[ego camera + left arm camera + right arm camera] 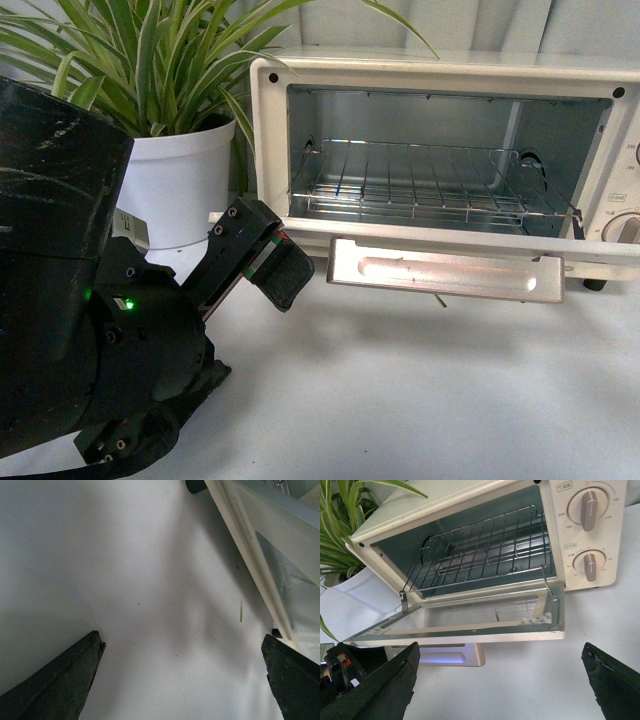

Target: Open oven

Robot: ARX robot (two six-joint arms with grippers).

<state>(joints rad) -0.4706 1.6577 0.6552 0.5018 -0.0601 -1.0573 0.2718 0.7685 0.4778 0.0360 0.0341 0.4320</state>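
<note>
The white table (420, 400) is seen as a smooth matte surface, cut off at every frame edge; open room is left on it in front of the oven. Much of the front view's left side is blocked by the black left arm (60, 280), whose matte casing is scuffed. The oven (280, 150), a cream-white box with rounded corners, is placed at the back right of the table, its right end cropped in the front view. To its left, a long-leaved green plant (150, 60) in a smooth white pot (185, 180) is partly hidden by the arm. The glass-windowed door (470, 617) is found partly open, at a slant, and the shiny wire rack (430, 185) is exposed. The bar handle (445, 272) is seen below the door's front lip. The knobs (589, 510) are shown whole only in the right wrist view. One black foot (195, 485) is half cut off.

The left gripper (182, 639) is spread wide near the door's left corner, apart from it. The right gripper (501, 649) is likewise spread wide and empty before the door; only its dark, rough fingertips (385, 685) are shown.
</note>
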